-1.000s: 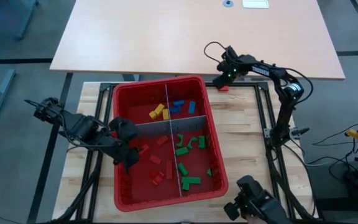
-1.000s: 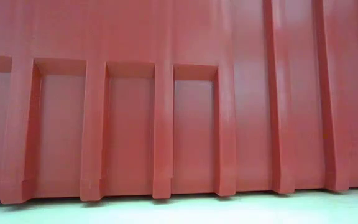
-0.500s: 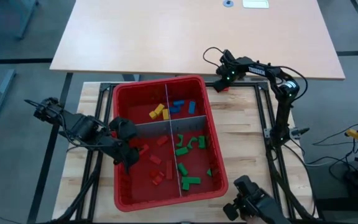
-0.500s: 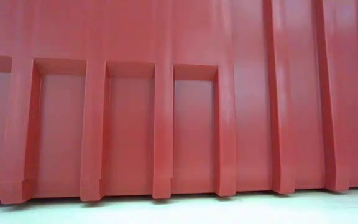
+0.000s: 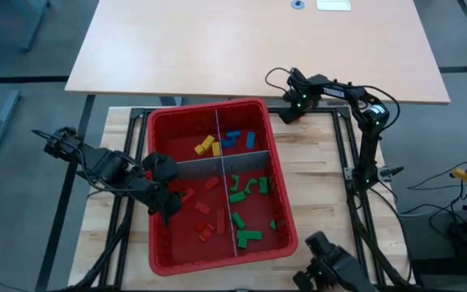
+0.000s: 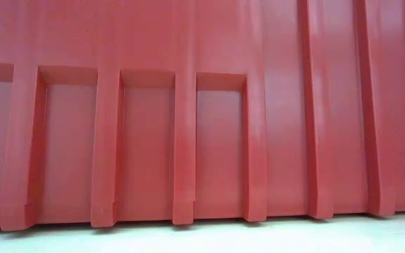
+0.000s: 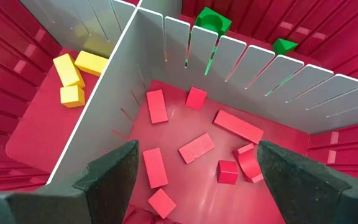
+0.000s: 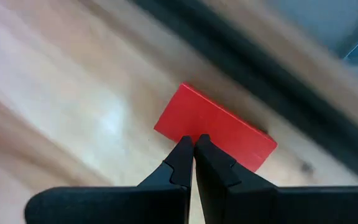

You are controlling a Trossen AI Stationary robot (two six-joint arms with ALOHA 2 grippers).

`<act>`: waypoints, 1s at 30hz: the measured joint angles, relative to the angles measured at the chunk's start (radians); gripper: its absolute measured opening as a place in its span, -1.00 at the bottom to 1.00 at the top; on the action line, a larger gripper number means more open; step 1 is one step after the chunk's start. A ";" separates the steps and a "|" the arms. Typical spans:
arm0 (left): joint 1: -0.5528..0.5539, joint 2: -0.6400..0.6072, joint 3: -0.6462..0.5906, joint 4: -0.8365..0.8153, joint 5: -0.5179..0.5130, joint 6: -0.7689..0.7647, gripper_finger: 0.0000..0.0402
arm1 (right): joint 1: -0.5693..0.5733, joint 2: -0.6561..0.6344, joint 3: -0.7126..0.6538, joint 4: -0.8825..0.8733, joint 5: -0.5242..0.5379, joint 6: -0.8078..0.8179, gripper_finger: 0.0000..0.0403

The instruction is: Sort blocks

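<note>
Two dark, near-black jointed arms of slim tube links and chunky joint housings. Left black two-finger gripper [image 5: 166, 212] with broad matte fingers [image 7: 114, 177], rounded edges, faintly textured. Right black two-finger gripper [image 5: 286, 115] with narrow tapered fingertips [image 8: 180, 163], stepped notches along inner edges. Thin black cable looping off right wrist. Small green light on right wrist housing. Pale lettering along right forearm, unreadable.

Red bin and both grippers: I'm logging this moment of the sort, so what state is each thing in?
Red bin: upright, split by grey dividers into four compartments.
Blocks in the bin: sorted by colour, one colour per compartment.
Red block: loose on the table, outside the bin.
Left gripper: open, empty, above the red compartment.
Right gripper: shut, empty, at the loose red block.
</note>
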 joint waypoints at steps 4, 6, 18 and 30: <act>0.000 0.000 0.000 -0.003 -0.006 0.001 0.55 | 0.001 -0.005 0.000 -0.073 -0.052 -0.002 -1.00; 0.000 0.000 0.000 -0.003 -0.012 0.001 0.55 | 0.005 -0.006 0.000 -0.121 -0.079 -0.002 -1.00; 0.000 0.000 0.000 -0.010 -0.046 0.000 0.55 | 0.063 -0.097 -0.002 -0.230 -0.102 -0.167 -1.00; 0.000 0.000 0.000 -0.017 -0.065 -0.015 0.55 | 0.018 -0.191 -0.048 -0.150 -0.182 -0.614 -1.00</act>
